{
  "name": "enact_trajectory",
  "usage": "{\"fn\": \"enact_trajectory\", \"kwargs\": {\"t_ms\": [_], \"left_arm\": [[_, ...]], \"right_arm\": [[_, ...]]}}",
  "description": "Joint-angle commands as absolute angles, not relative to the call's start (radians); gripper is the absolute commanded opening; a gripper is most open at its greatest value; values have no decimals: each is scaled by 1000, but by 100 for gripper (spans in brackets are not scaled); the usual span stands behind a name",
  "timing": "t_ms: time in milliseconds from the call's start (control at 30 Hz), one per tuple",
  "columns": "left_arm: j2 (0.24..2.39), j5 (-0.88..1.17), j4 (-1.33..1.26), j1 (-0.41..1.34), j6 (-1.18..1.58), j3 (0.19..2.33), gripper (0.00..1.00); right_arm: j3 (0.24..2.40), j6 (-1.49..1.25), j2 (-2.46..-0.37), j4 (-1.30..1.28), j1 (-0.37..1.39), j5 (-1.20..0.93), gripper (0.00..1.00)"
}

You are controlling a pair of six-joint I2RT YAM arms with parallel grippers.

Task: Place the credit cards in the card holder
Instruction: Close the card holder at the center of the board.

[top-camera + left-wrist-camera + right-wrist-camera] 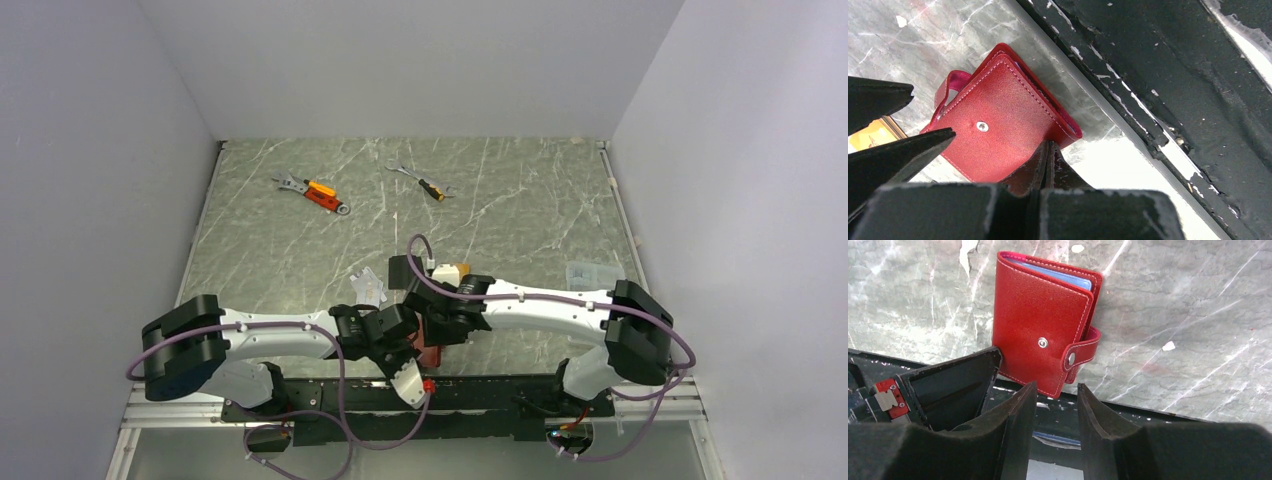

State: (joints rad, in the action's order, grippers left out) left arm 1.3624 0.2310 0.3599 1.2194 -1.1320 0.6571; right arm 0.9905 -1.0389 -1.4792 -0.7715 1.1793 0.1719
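The card holder, a red wallet, lies closed on the marble table at its near edge, with its snap tab undone and pale blue pockets showing at its far edge. My right gripper stands open just short of its near corner, holding nothing. My left gripper is shut, nothing between its fingers, with its tips against the card holder. Silver-grey credit cards lie on the table beyond the left wrist. An orange-gold card lies just beyond the right wrist.
An orange-handled wrench and a tool with a black and yellow handle lie far back on the table. A clear plastic piece sits at the right. The black front rail runs right beside the card holder. Grey walls close in three sides.
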Motion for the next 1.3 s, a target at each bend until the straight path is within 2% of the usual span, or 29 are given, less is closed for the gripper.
{"fn": "enact_trajectory", "kwargs": {"t_ms": [0, 267, 733, 933, 1267], "left_arm": [[1341, 279, 415, 1216, -1121, 690, 0], [1329, 276, 429, 1215, -1119, 711, 0], [1295, 262, 468, 1209, -1124, 728, 0], [1323, 248, 415, 1207, -1131, 712, 0], [1351, 217, 334, 1208, -1130, 672, 0]], "right_arm": [[1048, -1019, -1515, -835, 1184, 201, 39], [1047, -1016, -1545, -827, 1181, 193, 34], [1020, -1015, -1566, -816, 1171, 178, 31], [1012, -1020, -1558, -816, 1169, 184, 22], [1009, -1015, -1553, -851, 1169, 202, 18]]}}
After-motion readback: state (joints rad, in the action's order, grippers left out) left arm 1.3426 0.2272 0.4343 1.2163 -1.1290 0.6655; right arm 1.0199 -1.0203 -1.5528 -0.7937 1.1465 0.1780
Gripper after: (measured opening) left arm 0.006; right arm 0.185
